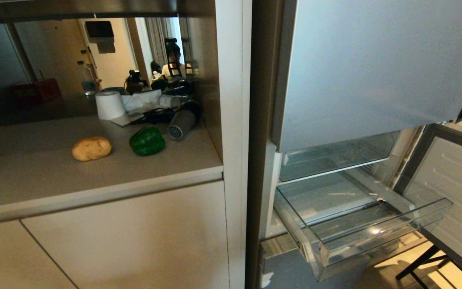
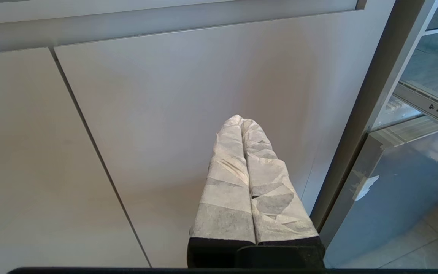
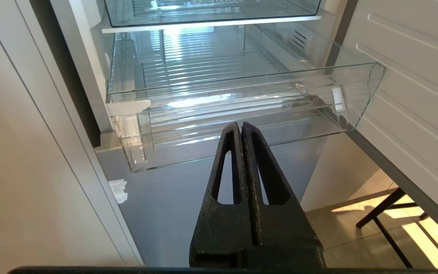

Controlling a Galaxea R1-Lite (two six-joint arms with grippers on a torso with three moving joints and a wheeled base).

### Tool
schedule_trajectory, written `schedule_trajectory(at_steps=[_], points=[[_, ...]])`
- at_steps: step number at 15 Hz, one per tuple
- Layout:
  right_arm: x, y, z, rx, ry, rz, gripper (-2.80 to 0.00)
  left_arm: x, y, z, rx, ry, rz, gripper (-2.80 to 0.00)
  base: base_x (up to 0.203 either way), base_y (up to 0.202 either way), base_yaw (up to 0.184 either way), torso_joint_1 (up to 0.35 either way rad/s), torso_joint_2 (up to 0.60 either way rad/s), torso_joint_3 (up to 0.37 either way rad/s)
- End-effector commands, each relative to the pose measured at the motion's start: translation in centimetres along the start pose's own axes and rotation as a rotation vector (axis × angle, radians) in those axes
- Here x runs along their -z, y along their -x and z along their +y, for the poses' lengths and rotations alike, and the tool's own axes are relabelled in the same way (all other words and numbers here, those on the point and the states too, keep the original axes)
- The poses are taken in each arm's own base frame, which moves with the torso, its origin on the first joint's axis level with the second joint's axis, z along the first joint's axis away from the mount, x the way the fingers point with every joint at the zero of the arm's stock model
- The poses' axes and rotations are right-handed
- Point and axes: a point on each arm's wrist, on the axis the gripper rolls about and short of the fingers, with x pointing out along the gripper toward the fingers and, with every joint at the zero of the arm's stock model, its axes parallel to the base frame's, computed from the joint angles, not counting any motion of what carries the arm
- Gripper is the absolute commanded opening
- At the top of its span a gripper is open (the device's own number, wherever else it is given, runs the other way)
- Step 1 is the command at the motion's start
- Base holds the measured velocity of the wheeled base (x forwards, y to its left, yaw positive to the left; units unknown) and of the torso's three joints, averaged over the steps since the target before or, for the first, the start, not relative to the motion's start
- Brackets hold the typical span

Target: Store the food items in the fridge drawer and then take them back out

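A glossy green bell pepper (image 1: 147, 141) and a tan-yellow potato-like lump (image 1: 91, 148) lie side by side on the beige counter (image 1: 34, 176), left of the fridge. The clear fridge drawer (image 1: 359, 237) stands pulled out and holds nothing; the right wrist view shows its ribbed bottom (image 3: 211, 102). My right gripper (image 3: 240, 125) is shut and empty, hanging below the drawer's front. My left gripper (image 2: 240, 118), wrapped in pale tape, is shut and empty in front of the beige cabinet doors (image 2: 188, 99). Neither arm shows in the head view.
At the back of the counter stand a paper roll (image 1: 110, 105), a grey hair dryer (image 1: 183, 123), cables and crumpled tissue. The lower fridge door (image 1: 451, 192) hangs open at the right, with a black table leg (image 1: 419, 261) under it. A mirror-like panel reflects a person.
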Motion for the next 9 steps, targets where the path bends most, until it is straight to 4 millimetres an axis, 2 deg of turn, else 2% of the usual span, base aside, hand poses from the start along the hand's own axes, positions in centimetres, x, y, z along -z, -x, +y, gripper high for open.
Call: schedule_trajectory(at_steps=[1, 3, 7, 9], points=[[-0.01, 0.0, 0.0, 0.0, -0.006, 0.001, -2.8, 0.3, -0.06, 0.0, -0.001, 0.0, 0.009, -2.8, 0.0, 0.0, 0.0, 0.0, 0.0, 0.0], [-0.01, -0.01, -0.02, 0.006, -0.027, -0.001, -2.8, 0.3, -0.06, 0.0, 0.0, 0.0, 0.009, -2.8, 0.034, 0.0, 0.0, -0.002, 0.0, 0.001], [-0.01, -0.01, -0.02, 0.007, -0.029, -0.001, -2.8, 0.29, -0.08, 0.0, -0.001, 0.0, 0.01, -2.8, 0.176, 0.0, 0.0, 0.004, 0.0, 0.001], [-0.01, -0.01, -0.02, 0.007, -0.029, -0.001, -2.8, 0.3, -0.07, 0.0, -0.002, 0.001, 0.009, -2.8, 0.037, 0.0, -0.002, 0.001, 0.0, -0.001]])
